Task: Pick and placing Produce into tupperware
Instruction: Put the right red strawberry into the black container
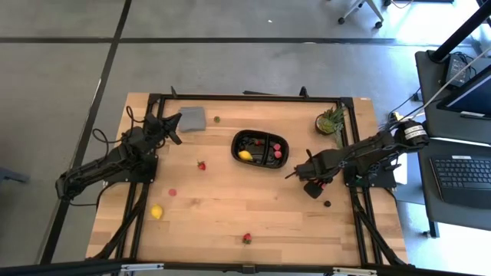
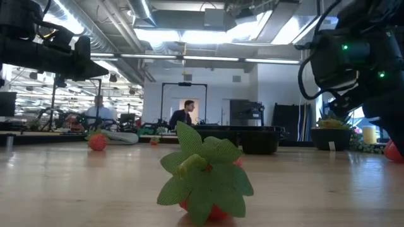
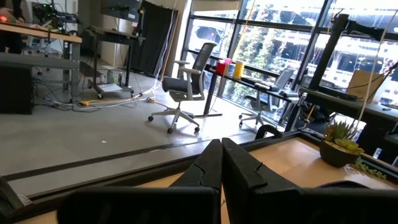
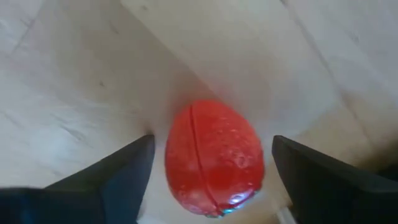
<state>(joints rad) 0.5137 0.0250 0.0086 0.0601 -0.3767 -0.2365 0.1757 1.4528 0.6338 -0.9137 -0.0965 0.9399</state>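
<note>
The black tupperware (image 1: 261,148) stands mid-table and holds a yellow lemon piece (image 1: 245,156) and some red pieces. My right gripper (image 1: 313,184) points down just right of it, open. Its fingers stand on either side of a red strawberry-like piece (image 4: 214,162) that lies on the table, and touch nothing. More produce lies loose: a strawberry (image 1: 202,165), a pink piece (image 1: 173,192), a lemon (image 1: 156,211), a leafy strawberry (image 1: 247,238) and a dark berry (image 1: 327,204). My left gripper (image 3: 221,165) waits shut at the far left, pointing level.
A flat grey square piece (image 1: 192,119) lies beside my left gripper at the far left. A small potted plant (image 1: 330,121) stands at the far right corner. A black frame (image 1: 245,97) borders the table. Bare wood lies between the loose pieces.
</note>
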